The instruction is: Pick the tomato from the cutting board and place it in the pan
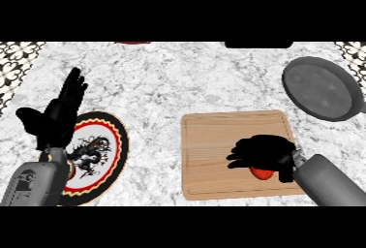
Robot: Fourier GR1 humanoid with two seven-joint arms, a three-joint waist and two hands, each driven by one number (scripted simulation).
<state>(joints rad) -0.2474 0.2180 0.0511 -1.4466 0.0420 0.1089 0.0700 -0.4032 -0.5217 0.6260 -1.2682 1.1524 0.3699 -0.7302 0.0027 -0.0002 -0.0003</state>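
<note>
On cutting board (214, 145), red tomato (262, 173), right hand (265, 151) curled over

I note my right hand (263, 152) curled round the tomato (262, 173) at the cutting board (214, 155). The pan (322, 89) lies beyond, on the counter (178, 72). My left hand (55, 114) rests open beside a plate (107, 145).

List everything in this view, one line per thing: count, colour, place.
counter: one, white-grey marble, under everything
cutting board: one, light wood, centre-right
tomato: one, red, on the cutting board, mostly hidden
pan: one, dark grey, upper right
plate: one, white with red, yellow and black rim, lower left
left robot hand: one, black, open, fingers up, at the plate's left edge
right robot hand: one, black, curled round the tomato
</note>
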